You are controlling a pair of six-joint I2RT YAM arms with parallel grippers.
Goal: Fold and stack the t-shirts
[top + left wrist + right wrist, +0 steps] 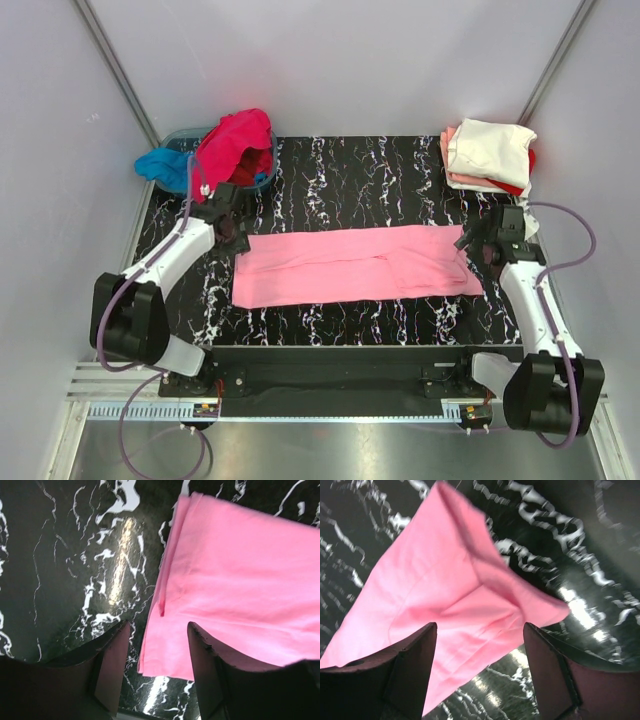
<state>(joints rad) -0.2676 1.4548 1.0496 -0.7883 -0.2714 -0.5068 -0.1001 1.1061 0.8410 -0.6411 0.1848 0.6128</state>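
A light pink t-shirt (355,265) lies folded into a long strip across the middle of the black marbled table. My left gripper (235,232) hangs open over its left end; the shirt's corner (165,655) lies between my fingers. My right gripper (472,243) hangs open over its right end, where the cloth (465,605) is rumpled. A hot pink t-shirt (235,145) and a bright blue one (162,165) lie heaped on the basin. A stack with a cream white t-shirt (490,150) on top, salmon and red below, sits at the back right.
The grey-blue plastic basin (183,133) stands at the back left corner. White walls close the table on three sides. The arm bases are bolted on a black rail (340,370) at the near edge.
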